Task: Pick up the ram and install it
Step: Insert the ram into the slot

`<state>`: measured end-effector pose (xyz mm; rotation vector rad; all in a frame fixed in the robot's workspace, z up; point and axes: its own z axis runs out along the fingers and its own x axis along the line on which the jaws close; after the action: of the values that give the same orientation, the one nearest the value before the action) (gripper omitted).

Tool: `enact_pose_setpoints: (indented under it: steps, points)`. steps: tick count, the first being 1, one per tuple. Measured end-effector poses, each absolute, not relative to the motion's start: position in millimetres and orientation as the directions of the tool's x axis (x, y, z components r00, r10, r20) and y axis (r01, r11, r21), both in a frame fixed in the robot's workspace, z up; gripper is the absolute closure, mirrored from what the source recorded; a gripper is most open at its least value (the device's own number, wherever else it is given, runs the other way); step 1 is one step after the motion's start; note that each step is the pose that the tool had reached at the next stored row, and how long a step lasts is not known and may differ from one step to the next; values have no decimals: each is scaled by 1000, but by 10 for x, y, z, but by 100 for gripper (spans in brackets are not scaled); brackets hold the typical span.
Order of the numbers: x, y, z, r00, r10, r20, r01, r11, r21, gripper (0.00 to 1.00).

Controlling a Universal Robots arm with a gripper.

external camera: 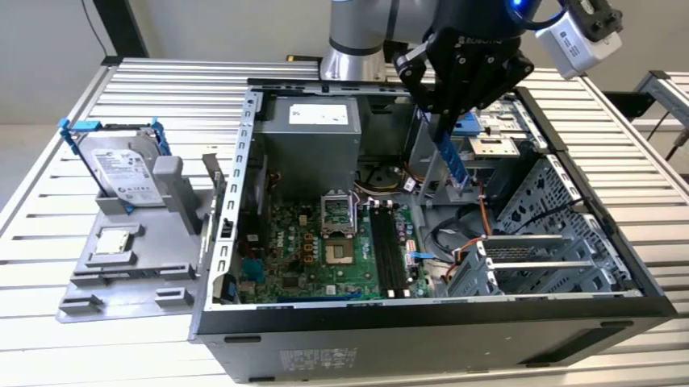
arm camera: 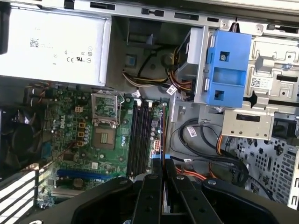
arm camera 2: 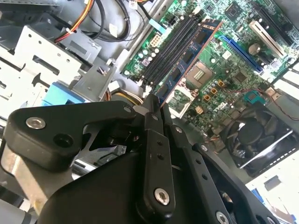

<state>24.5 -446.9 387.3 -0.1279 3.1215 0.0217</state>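
Observation:
In the exterior view my gripper (external camera: 441, 113) hangs over the open computer case (external camera: 231, 201), shut on the ram (external camera: 453, 161). The ram is a narrow blue board pointing down from the fingers, held well above the motherboard (external camera: 290, 242). The black memory slots (external camera: 388, 242) lie below it and slightly toward the exterior view's left. In the second wrist view the ram (arm camera 2: 189, 58) runs out from between my fingertips (arm camera 2: 156, 109) over the slots (arm camera 2: 170, 51). The first wrist view sees the ram edge-on (arm camera: 164, 140) above my gripper (arm camera: 163, 165), beside the slots (arm camera: 140, 135).
A silver hard drive in a blue frame (external camera: 124, 169) stands on a grey fixture (external camera: 129, 282) outside the case. Inside are the power supply (external camera: 312, 121), a blue drive caddy (arm camera: 229, 70), the processor socket (arm camera: 105, 137), a fan (arm camera 2: 259, 135) and loose cables (arm camera: 205, 140) beside the slots.

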Motion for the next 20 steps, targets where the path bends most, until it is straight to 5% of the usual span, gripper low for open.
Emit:
enact_pose_setpoints:
  steps: [20]
  points:
    - [241, -4469, 3510, -1000, 7, -18, 7, 1000, 13, 100]
